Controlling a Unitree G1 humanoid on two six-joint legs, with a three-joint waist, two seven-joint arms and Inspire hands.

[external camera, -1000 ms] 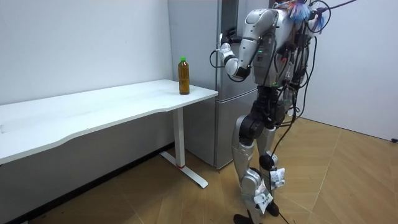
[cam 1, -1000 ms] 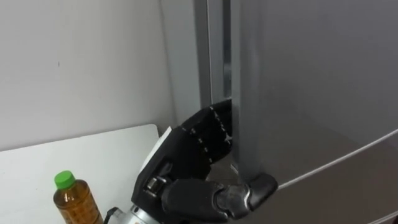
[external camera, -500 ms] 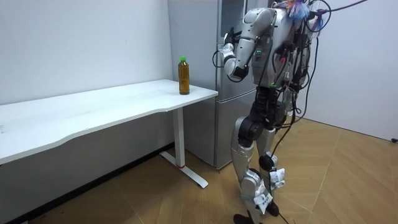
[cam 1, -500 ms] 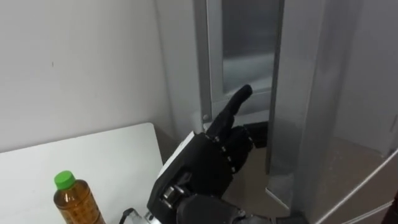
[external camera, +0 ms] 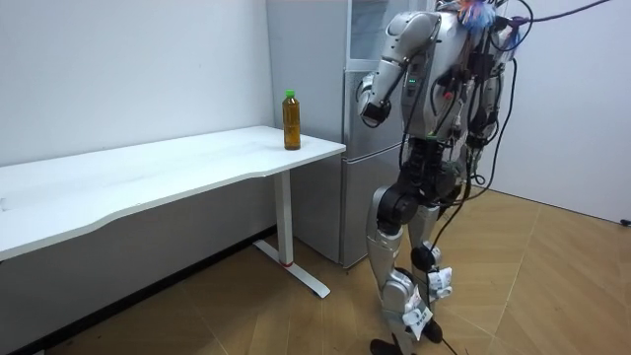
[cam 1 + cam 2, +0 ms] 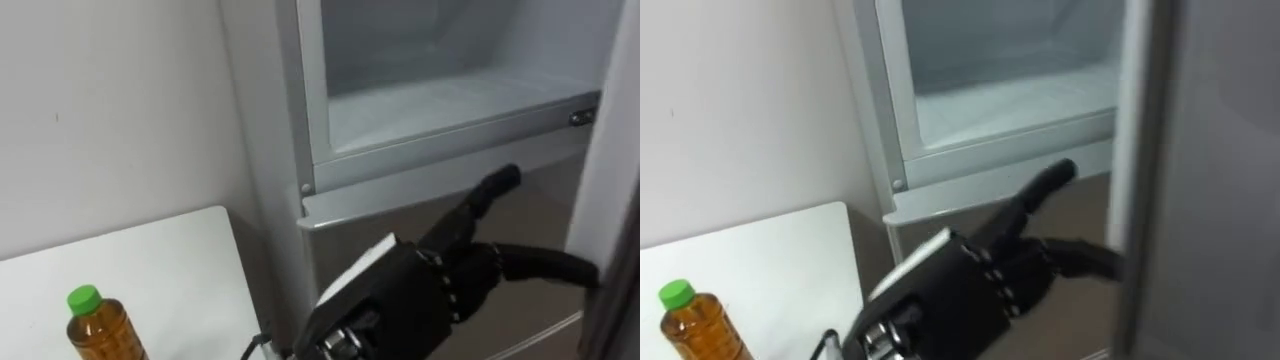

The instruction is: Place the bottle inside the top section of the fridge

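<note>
Amber liquid, green cap point(image 6: 84, 298): one bottle point(image 6: 95, 328), clear plastic, no label visible from the eye views. It stands upright, long axis vertical, cap pointing up. It sits on the one white table point(image 6: 170, 262), near the table corner closest to the fridge point(image 6: 270, 150) and apart from the fridge wall.

One fridge, grey metal, two sections. Upper compartment point(image 6: 450, 95) is open and its pale interior floor shows. Its door point(image 6: 1200, 150) is swung out to the robot's right of the opening. Lower door point(image 6: 380, 215) is closed.

Left hand point(image 6: 430, 300): black, raised in front of the lower door, just below the lip of the upper compartment. Fingers stretched out straight toward the fridge, thumb spread to the side, holding nothing. It is well apart from the bottle.

Room view: robot stands upright on the wood floor, facing the fridge, with the table on the room view's left.
</note>
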